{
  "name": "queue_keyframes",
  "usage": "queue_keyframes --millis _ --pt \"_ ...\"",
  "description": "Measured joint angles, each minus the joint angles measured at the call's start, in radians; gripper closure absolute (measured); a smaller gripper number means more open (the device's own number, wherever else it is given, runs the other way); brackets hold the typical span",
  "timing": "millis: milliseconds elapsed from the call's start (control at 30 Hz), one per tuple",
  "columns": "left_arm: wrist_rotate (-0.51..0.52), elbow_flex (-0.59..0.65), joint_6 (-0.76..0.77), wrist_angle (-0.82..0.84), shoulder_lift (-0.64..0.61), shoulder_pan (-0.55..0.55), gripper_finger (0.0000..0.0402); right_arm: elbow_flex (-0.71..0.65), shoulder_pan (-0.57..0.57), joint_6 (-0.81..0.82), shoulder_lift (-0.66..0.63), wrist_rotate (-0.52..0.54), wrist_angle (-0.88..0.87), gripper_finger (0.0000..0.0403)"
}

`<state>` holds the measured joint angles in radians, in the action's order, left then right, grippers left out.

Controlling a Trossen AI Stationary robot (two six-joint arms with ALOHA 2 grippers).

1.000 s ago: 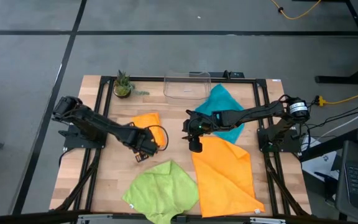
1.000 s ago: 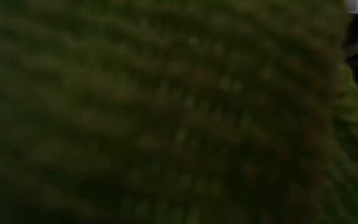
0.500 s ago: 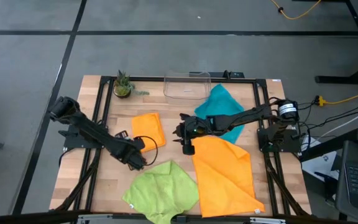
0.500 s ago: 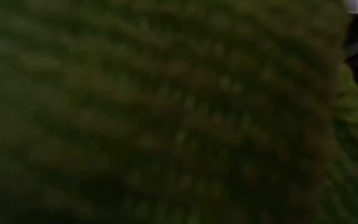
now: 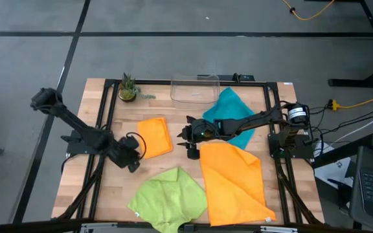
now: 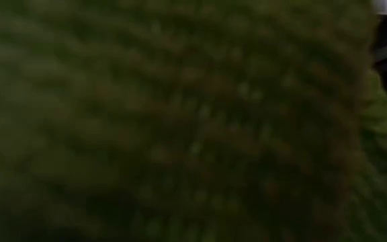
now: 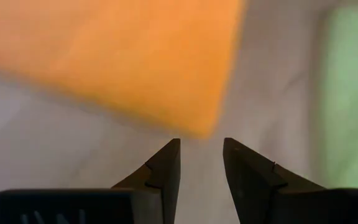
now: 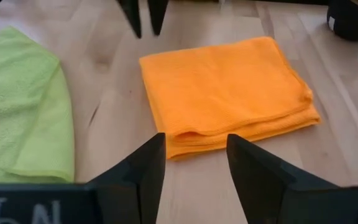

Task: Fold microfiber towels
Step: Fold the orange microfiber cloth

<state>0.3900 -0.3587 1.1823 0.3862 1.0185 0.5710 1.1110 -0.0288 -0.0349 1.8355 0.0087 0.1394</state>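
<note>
From above: folded orange towel (image 5: 155, 136) between left gripper (image 5: 132, 157) and right gripper (image 5: 191, 147); lime green towel (image 5: 169, 197) just beyond the left gripper, larger orange towel (image 5: 233, 183) near the right one, teal towel (image 5: 230, 115) under the right arm. Low view: filled with blurred green cloth (image 6: 180, 121). Left wrist: fingers (image 7: 166, 168) parted, empty, orange corner ahead. Right wrist: fingers (image 8: 143, 168) parted, empty, folded towel directly ahead.
</note>
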Motion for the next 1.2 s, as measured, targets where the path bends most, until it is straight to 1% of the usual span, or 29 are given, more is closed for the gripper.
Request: queue_keyframes --millis 67,133,300,333,400,500,567,833,933,1033,1100,1133,1200 --pt "0.015 0.048 -0.052 -0.161 -0.022 -0.013 0.0286 0.000 0.001 0.000 0.000 0.000 0.000 0.0229" --pt "0.030 0.065 -0.121 -0.260 -0.024 -0.025 0.0286 0.000 0.001 0.000 0.000 0.001 0.000 0.0229" --pt "0.082 0.065 -0.337 -0.399 -0.025 -0.048 0.0286 0.000 0.001 0.000 0.000 0.000 0.009 0.0229" --pt "0.096 0.065 -0.370 -0.422 -0.025 -0.053 0.0286 0.000 0.001 0.000 0.000 0.000 0.008 0.0229" --pt "0.131 0.065 -0.385 -0.458 -0.025 -0.066 0.0286 0.000 0.001 0.000 0.000 0.000 0.008 0.0229" --pt "0.099 0.065 -0.377 -0.469 -0.025 -0.093 0.0285 0.000 0.001 0.000 0.000 0.000 0.008 0.0229" --pt "0.081 0.065 -0.390 -0.468 -0.025 -0.102 0.0277 0.000 0.001 0.000 0.000 0.000 0.007 0.0229" --pt "0.069 0.065 -0.495 -0.467 -0.025 -0.144 0.0205 0.000 0.001 0.000 0.000 0.000 0.007 0.0229" --pt "0.059 0.065 -0.536 -0.490 -0.024 -0.153 0.0187 0.000 0.001 0.000 0.000 0.000 0.007 0.0229" --pt "-0.022 0.057 -0.540 -0.567 -0.024 -0.160 0.0183 0.000 0.001 0.000 0.000 0.000 0.007 0.0229" --pt "-0.081 0.020 -0.551 -0.572 -0.024 -0.163 0.0185 0.000 0.001 0.000 0.000 0.000 0.007 0.0229" --pt "-0.098 -0.005 -0.583 -0.566 -0.024 -0.162 0.0186 0.000 0.001 -0.002 0.000 0.000 0.007 0.0229" --pt "-0.113 -0.077 -0.700 -0.536 -0.024 -0.152 0.0188 0.000 0.001 -0.022 0.000 0.000 0.008 0.0229"
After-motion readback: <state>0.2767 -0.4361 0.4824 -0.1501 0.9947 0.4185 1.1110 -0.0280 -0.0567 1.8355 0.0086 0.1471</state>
